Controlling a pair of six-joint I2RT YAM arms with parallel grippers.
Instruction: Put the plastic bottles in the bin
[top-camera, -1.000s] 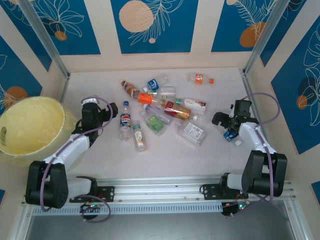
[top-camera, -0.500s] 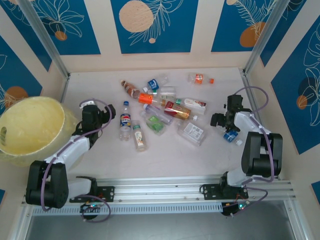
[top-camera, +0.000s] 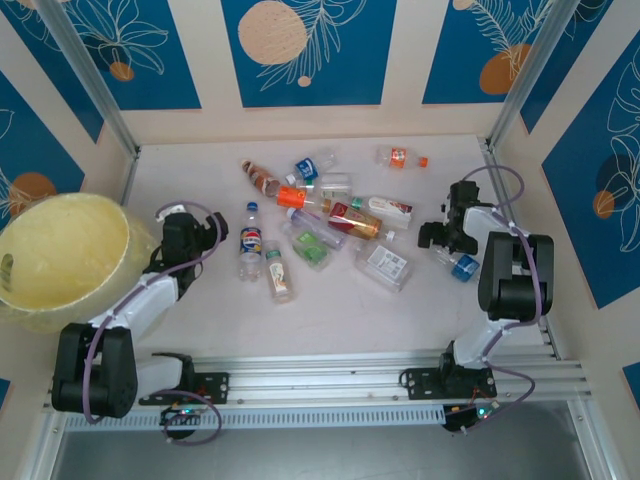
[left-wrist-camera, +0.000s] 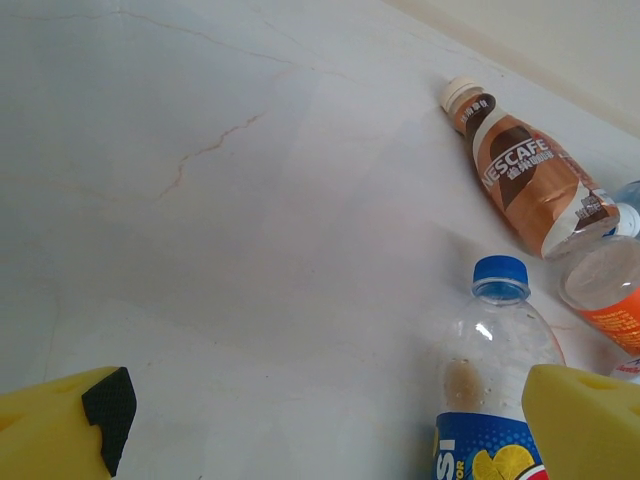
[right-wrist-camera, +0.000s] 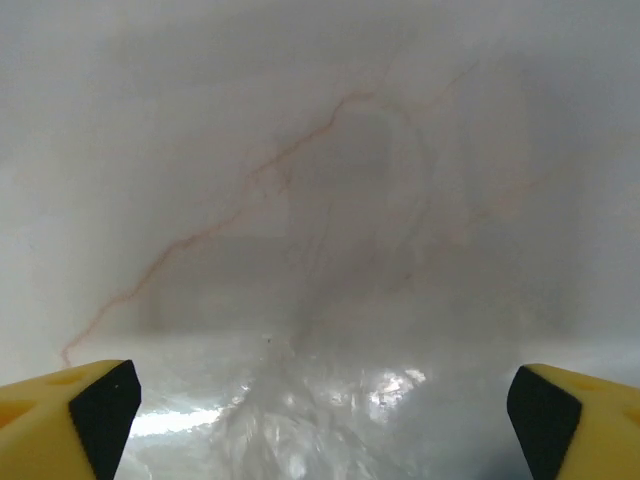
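Jaws of the left gripper (left-wrist-camera: 325, 415) stand wide apart and hold nothing; mostly bare table (left-wrist-camera: 200, 200) lies between them. Just inside its right finger (left-wrist-camera: 585, 425) lies the Pepsi bottle (left-wrist-camera: 490, 380), blue cap pointing away from the gripper. Its long axis runs roughly along the gripper's line of sight, so the jaws would close across its width.

From above, the Pepsi bottle (top-camera: 250, 245) lies flat just to the right of the left gripper (top-camera: 212, 228), cap toward the far wall. On that showing the left arm is the nearer one, and a small shift to its right should put the bottle between the jaws.

Beyond lie the Nescafé bottle (left-wrist-camera: 522, 170) and the other bottles (top-camera: 335, 225), bunched mid-table. The bin (top-camera: 70, 250) stands at the left edge, close beside the left arm.

The right gripper (top-camera: 434, 237) is likewise spread wide. A clear crinkled shape (right-wrist-camera: 330, 420) shows low between its fingers, too blurred to say whether it is touched. From above, a blue-labelled bottle (top-camera: 458, 264) lies just beside that gripper.
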